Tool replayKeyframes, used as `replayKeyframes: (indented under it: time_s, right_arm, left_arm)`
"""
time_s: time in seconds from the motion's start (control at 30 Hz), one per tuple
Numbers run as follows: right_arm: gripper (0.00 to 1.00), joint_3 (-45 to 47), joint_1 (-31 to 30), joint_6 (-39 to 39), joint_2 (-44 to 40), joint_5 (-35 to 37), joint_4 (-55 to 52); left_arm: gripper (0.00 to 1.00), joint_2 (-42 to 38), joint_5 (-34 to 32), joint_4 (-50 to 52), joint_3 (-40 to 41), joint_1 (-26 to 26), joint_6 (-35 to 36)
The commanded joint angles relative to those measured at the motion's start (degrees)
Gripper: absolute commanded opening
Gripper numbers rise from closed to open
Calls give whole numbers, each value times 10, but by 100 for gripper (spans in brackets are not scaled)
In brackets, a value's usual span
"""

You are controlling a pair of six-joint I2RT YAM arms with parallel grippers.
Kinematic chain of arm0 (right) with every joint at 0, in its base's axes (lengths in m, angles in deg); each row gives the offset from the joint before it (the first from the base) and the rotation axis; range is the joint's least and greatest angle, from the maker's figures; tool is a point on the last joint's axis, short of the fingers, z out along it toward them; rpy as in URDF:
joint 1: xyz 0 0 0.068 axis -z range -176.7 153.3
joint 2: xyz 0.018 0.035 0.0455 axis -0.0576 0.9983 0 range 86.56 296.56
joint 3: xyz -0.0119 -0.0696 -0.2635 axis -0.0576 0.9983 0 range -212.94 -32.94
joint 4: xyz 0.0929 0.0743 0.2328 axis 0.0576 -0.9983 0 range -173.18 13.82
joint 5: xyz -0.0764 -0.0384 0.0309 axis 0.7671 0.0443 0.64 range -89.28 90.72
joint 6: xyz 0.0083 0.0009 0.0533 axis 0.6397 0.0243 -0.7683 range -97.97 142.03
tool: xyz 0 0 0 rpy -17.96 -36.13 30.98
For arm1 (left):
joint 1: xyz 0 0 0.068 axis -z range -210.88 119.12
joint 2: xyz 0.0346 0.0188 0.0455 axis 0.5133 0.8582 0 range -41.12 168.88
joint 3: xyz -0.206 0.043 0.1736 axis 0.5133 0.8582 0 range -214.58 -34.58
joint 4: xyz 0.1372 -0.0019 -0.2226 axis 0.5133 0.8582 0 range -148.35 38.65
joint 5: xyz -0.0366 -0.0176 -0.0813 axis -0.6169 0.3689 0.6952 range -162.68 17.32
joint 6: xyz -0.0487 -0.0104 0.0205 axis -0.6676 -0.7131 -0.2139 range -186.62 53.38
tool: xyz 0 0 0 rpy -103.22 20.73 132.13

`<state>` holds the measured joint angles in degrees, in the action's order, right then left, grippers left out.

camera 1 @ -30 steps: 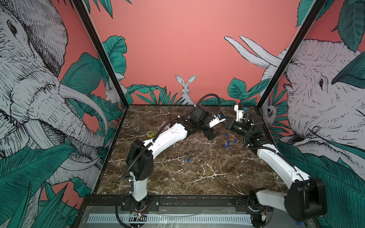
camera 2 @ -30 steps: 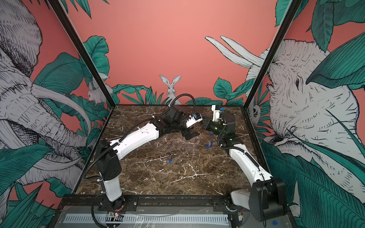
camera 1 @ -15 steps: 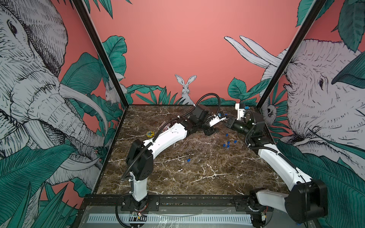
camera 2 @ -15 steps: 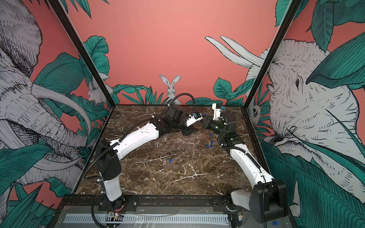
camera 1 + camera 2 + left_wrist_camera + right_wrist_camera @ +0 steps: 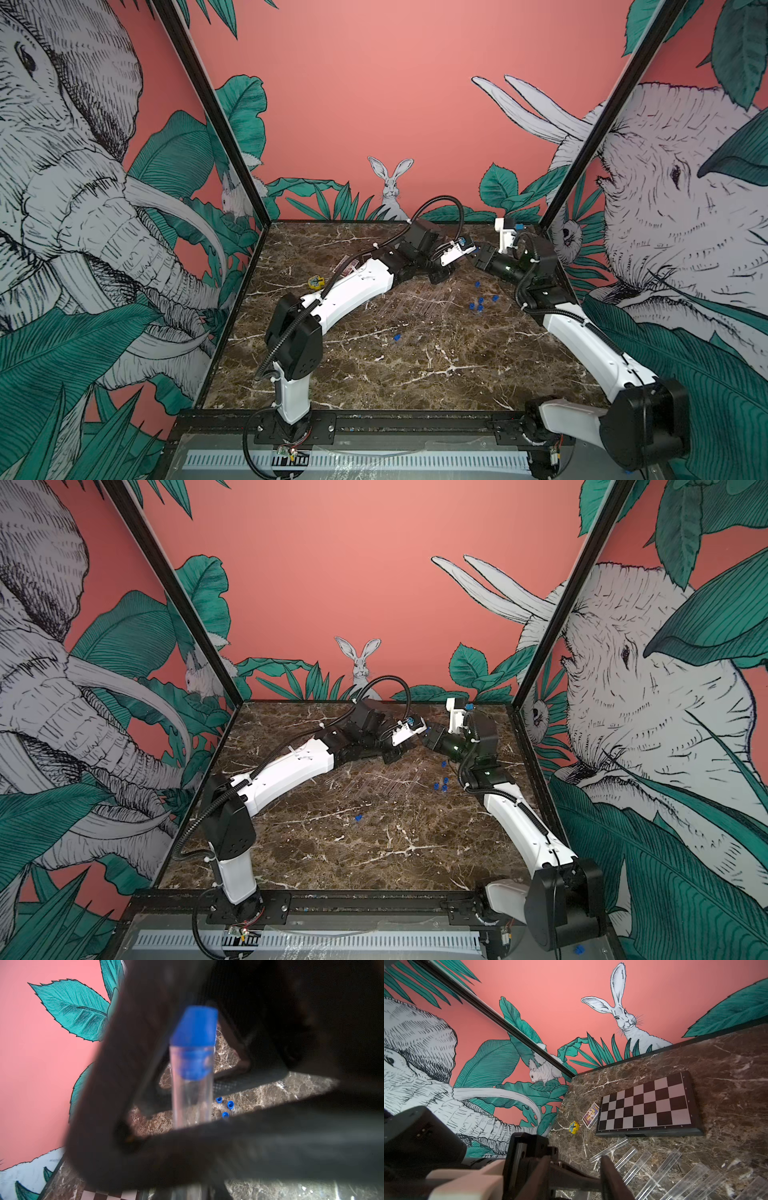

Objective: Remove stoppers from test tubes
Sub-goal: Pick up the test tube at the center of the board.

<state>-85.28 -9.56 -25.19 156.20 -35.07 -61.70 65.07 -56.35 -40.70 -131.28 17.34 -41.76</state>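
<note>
Currently seeing left gripper point(image 5: 473, 250) clamped tight on 1 clear test tube point(image 5: 192, 1095), held above the marble table point(image 5: 374, 374) near its far edge. Noting bright-blue stopper point(image 5: 195, 1028) seated in that tube's mouth, pointing toward right gripper point(image 5: 483, 255). Seeing both grippers nearly tip to tip in both top views. Seeing right jaws open: only blurred dark shapes in the left wrist view, but a clear gap between them in the right wrist view. Counting about 5 loose stoppers point(image 5: 480, 301) clustered on the marble beside the right arm, plus 1 lone stopper point(image 5: 397, 337) nearer mid-table. Spotting several uncapped tubes point(image 5: 612, 1150) lying side by side just beside the chessboard point(image 5: 645, 1103). Also logging yellow toy point(image 5: 574, 1127) and small card box point(image 5: 590, 1114) next to the board's end.
</note>
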Motion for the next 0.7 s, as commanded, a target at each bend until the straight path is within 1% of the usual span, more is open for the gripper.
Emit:
replayKeyframes:
  time_s: [0.0,0.07,0.17,0.33,0.4,0.5,0.57,0.67]
  right_arm:
    - [46,-3,12,-9,-42,57,7]
    - [48,-8,25,-13,-55,79,1]
    - [48,-23,33,-25,-58,88,1]
    - [49,-41,33,-57,-52,115,-2]
    - [49,-52,33,-71,-41,111,-6]
    - [49,-63,26,-87,-22,115,-12]
    - [48,-75,17,-90,-12,117,-20]
    - [46,-99,0,-80,5,124,-57]
  left_arm:
    - [13,-18,16,6,-12,3,5]
    - [13,-22,19,5,-5,3,0]
    - [14,-26,17,4,5,3,-6]
    - [14,-29,12,9,4,5,-32]
    - [13,-30,3,17,-3,8,-51]
    - [9,-26,-11,38,-26,15,-80]
    - [4,-19,-27,55,-43,21,-92]
    - [2,-2,-44,90,-79,27,-118]
